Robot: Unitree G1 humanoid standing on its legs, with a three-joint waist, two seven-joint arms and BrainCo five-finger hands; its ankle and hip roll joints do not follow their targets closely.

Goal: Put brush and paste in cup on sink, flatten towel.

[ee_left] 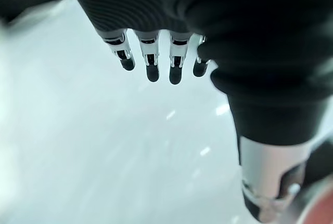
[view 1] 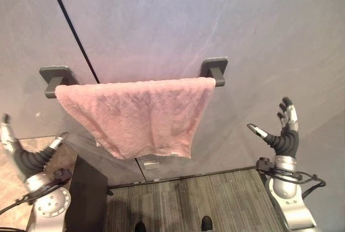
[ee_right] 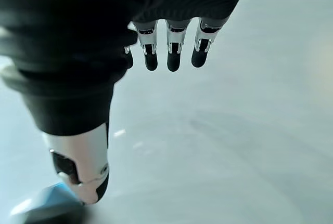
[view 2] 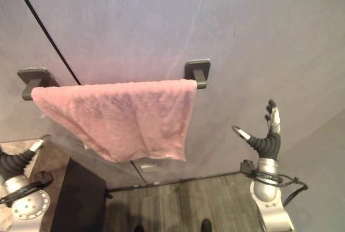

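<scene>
The towel hides most of the rail beneath it.

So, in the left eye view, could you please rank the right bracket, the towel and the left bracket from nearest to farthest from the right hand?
From the right hand, open at the view's right:
1. Right bracket, on the wall at the rail's right end.
2. Towel, pink, draped over the rail in the middle.
3. Left bracket, at the rail's far left end.

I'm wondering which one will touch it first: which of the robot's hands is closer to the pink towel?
Probably the left. The left hand is raised below the towel's left end; the right hand is raised farther off, past its right edge.
</scene>
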